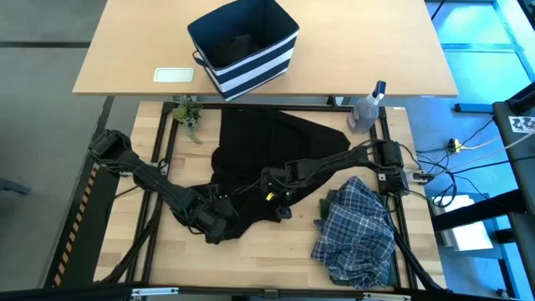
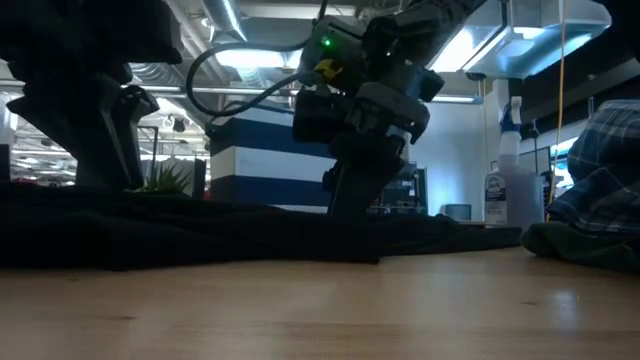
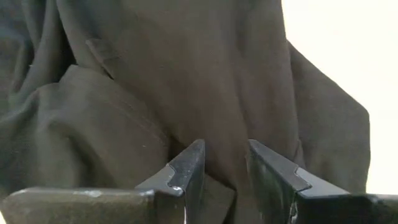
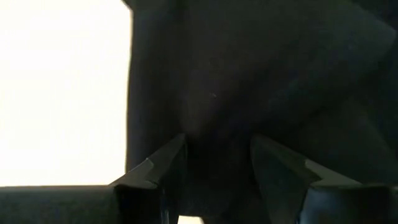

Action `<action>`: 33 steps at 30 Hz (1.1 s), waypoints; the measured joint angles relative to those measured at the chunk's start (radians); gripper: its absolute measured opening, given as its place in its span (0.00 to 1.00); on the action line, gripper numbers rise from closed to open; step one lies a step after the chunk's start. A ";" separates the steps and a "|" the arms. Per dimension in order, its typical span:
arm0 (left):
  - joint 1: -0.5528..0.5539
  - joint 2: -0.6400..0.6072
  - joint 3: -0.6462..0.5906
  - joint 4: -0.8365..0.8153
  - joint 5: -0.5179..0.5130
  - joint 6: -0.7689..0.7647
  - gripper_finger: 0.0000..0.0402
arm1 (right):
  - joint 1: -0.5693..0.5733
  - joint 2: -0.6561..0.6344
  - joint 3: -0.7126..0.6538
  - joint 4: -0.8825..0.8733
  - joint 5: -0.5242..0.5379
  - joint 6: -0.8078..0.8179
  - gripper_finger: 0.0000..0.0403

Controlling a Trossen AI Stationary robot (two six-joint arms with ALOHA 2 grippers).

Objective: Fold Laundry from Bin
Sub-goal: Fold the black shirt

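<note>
A black garment [image 1: 267, 146] lies spread over the middle of the table, and its near part is bunched between the two arms. My left gripper [image 1: 219, 221] is down on the garment's near-left part and shut on a fold of it [image 3: 227, 165]. My right gripper [image 1: 281, 209] stands open just to the right, at the garment's near edge. Its fingers [image 4: 165, 168] slant down on either side of a dark ridge of cloth, and in the low view the gripper [image 2: 350, 215] reaches down to the cloth. The bin [image 1: 242, 42] stands on the far table with something dark inside. My left gripper pinches a raised fold of the black garment [image 3: 219, 190] between its two fingers, slanting down from the table's near left. The rest of the cloth spreads away from the fingers in slack wrinkles and lies on the table. My right gripper's fingertips are down at the cloth, but I cannot tell whether they touch it.
A plaid shirt [image 1: 355, 238] lies crumpled at the near right on top of a dark green cloth [image 1: 332, 202]. A clear spray bottle [image 1: 368, 107] stands at the far right corner and a small plant [image 1: 188, 113] at the far left. Bare wood shows at the near left.
</note>
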 joint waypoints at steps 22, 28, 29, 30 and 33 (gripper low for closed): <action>0.000 0.000 0.000 -0.017 0.027 0.019 0.28 | 0.175 0.000 0.000 0.001 -0.262 0.003 0.43; 0.002 0.000 0.000 -0.083 0.014 0.015 0.28 | 0.244 0.000 0.000 0.001 -0.244 0.003 0.43; 0.005 0.000 0.000 -0.102 0.013 0.011 0.28 | 0.249 0.000 0.000 0.001 -0.243 0.003 0.43; 0.008 0.000 0.000 -0.124 0.011 0.002 0.28 | 0.253 0.000 0.000 0.000 -0.230 0.002 0.43; 0.019 -0.006 0.000 -0.187 0.023 -0.032 0.28 | 0.252 -0.006 0.000 -0.021 -0.173 0.001 0.43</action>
